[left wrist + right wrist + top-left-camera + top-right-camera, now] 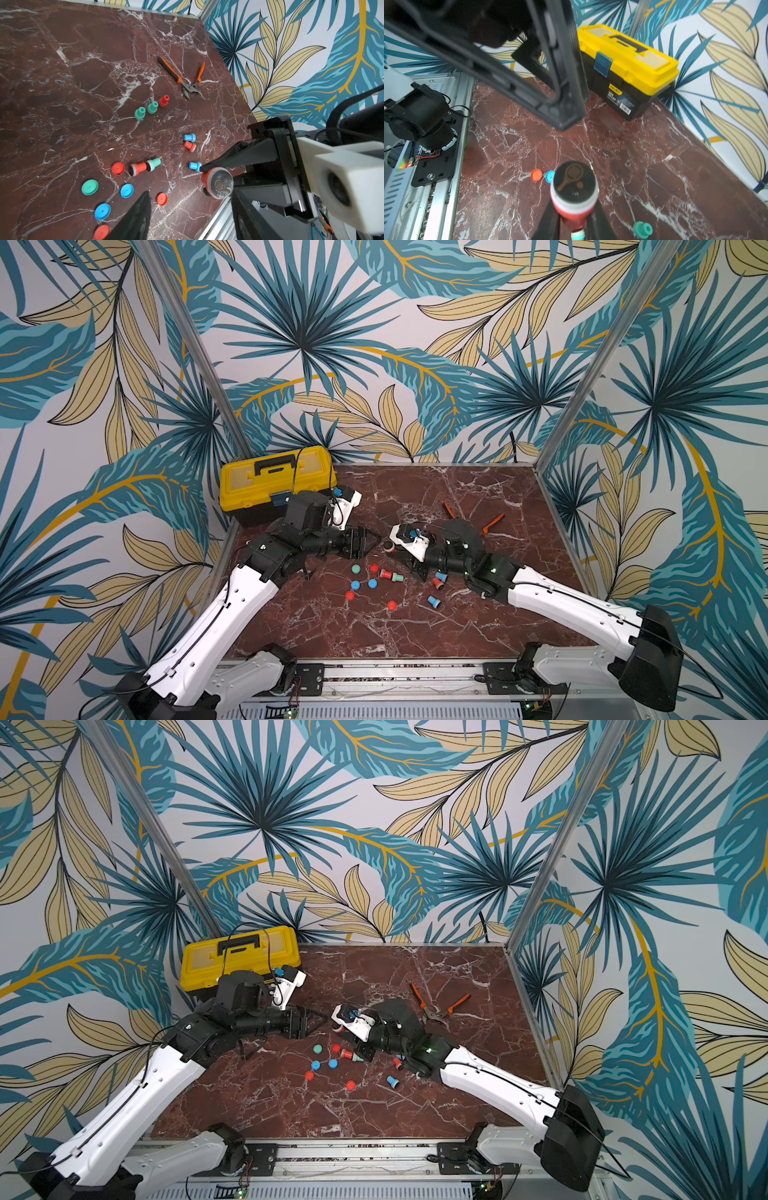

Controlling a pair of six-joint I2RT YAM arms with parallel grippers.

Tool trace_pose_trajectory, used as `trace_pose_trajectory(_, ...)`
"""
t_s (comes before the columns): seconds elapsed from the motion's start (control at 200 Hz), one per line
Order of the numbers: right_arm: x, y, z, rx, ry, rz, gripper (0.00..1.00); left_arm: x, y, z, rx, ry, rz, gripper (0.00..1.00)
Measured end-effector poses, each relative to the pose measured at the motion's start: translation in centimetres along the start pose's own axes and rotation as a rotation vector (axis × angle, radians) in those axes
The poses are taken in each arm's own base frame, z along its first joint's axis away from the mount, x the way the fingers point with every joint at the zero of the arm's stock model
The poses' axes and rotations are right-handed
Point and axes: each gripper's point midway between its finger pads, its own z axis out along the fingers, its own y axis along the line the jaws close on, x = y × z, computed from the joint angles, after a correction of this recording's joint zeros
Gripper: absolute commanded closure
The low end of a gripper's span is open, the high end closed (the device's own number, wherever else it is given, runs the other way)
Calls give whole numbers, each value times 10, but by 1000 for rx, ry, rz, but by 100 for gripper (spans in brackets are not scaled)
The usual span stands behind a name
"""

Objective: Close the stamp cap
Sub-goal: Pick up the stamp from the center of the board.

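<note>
I see the right gripper (574,216) pinching a red stamp (574,191) by its narrow handle. It holds the stamp clear of the dark red marble table (457,497), near the table's middle. The stamp lies sideways in the grip. Its dark face is uncapped, shows a raised racket and ball, and points toward the left gripper (375,537).

In both top views the two grippers point at each other. Their tips are near but apart, and the stamp sits between them. The left gripper's fingers are spread, and they hold nothing.

On the table between the arms, nearer the robot's base, lie six loose caps (127,190): three red, two blue and one green. They are scattered, with their open sides up. Just beside them a second red stamp (138,168) and a green stamp (153,164) lie on their sides in a line, both faces bare. A closed yellow toolbox (274,481) stands in the back left corner. Orange-handled pliers (182,76) lie with their handles apart behind the right arm.
</note>
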Motion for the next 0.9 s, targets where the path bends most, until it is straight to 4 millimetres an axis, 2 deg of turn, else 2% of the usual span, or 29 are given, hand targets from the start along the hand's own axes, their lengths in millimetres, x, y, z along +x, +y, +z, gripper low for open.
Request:
trace_pose_trajectory(0.115,-7,1,-2,-9,-28,-50,92,9,-11,5,8,40,-2,38)
trace_pose_trajectory(0.305,-8,4,-2,-21,-33,-89,92,15,-25,16,16,84,-4,39)
trace_pose_trajectory(0.436,-7,4,-2,-21,-30,-115,92,17,-23,22,-3,100,-28,46)
trace_pose_trajectory(0.901,0,0,-3,-2,8,-211,92,18,-19,34,-40,127,-108,60)
